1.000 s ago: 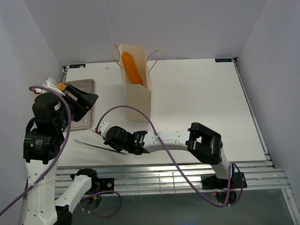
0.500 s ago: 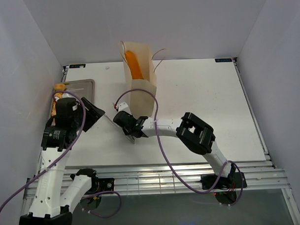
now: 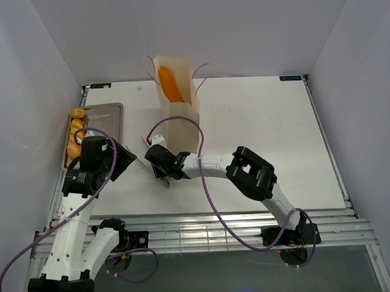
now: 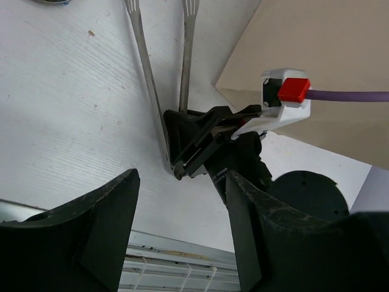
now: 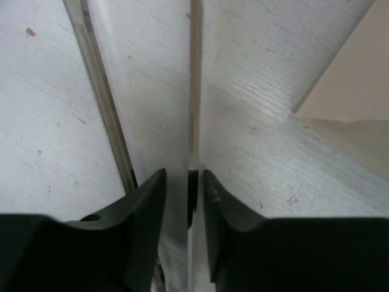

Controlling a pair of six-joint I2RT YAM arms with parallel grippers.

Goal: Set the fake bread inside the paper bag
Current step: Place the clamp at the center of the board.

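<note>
The right gripper [image 5: 184, 176] lies low over the surface [image 3: 265, 131] with its jaws a little parted around one arm of the tongs [image 4: 144, 67]. A gap shows beside the thin blade, so the arm is loosely bracketed rather than clenched. The other arm of the tongs runs outside the gripper's left finger.

The paper bag [image 3: 181, 117] stands upright just beyond this gripper and to its right, with its lower corner near the fingertips. One long loaf [image 3: 170, 85] leans inside the bag's open mouth, above and beyond the right gripper.

The left gripper [image 4: 182, 194] hangs released, its fingers wide with nothing between them. It points at the right gripper and at the joined end of the tongs, just ahead of it. The other fake breads [image 3: 75, 134] lie heaped along the left edge of the tray [image 3: 107, 117]. They are off to the left gripper's left and farther out, apart from both grippers.
</note>
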